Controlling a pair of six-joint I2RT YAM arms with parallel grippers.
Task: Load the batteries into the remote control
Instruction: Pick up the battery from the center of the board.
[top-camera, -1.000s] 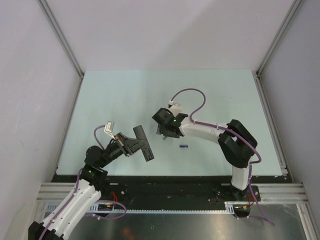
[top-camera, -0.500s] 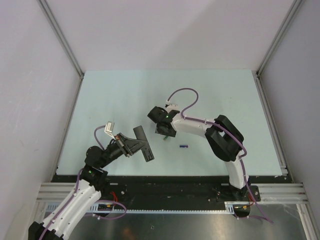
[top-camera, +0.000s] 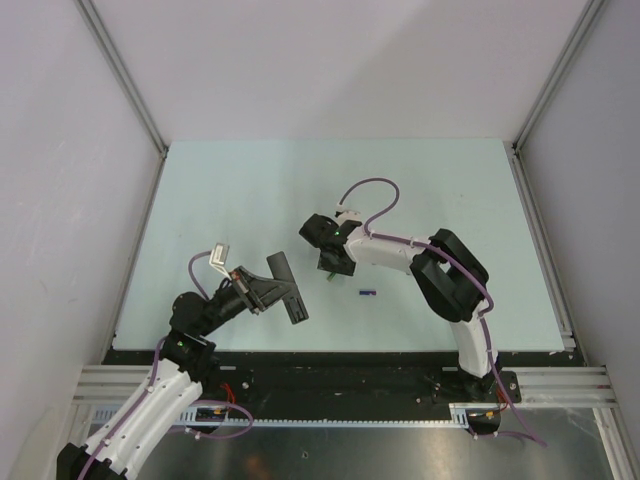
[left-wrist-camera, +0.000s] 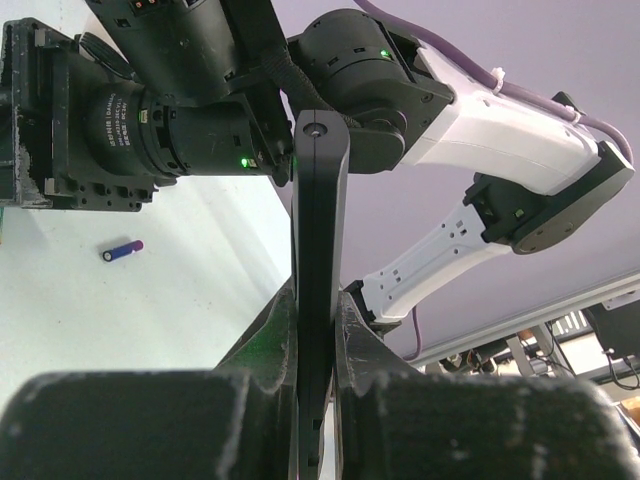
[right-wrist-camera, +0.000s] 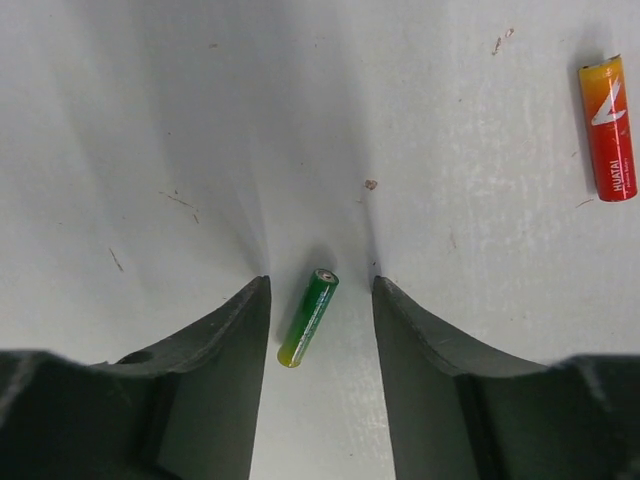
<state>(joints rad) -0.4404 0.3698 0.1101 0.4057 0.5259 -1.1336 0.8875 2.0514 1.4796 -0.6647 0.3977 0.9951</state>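
Observation:
My left gripper (left-wrist-camera: 318, 300) is shut on the remote control (left-wrist-camera: 320, 220), a slim black bar seen edge-on in the left wrist view and held above the table. From above, the remote control (top-camera: 287, 287) sticks out of my left gripper (top-camera: 262, 290). My right gripper (right-wrist-camera: 320, 285) is down at the table and open. The green battery (right-wrist-camera: 308, 317) lies flat between its fingers, with a gap on each side. The red battery (right-wrist-camera: 608, 128) lies on the table off to the upper right. From above, my right gripper (top-camera: 330, 262) sits just right of the remote.
A blue-purple battery (top-camera: 368, 293) lies on the pale green table (top-camera: 240, 190) near the right arm; it shows as well in the left wrist view as the blue-purple battery (left-wrist-camera: 122, 250). Grey walls (top-camera: 60, 200) enclose the table on three sides.
My right gripper's jaws have narrowed around the green battery, and the right arm has shifted slightly left with its elbow drawn in. The left arm and remote have not moved.

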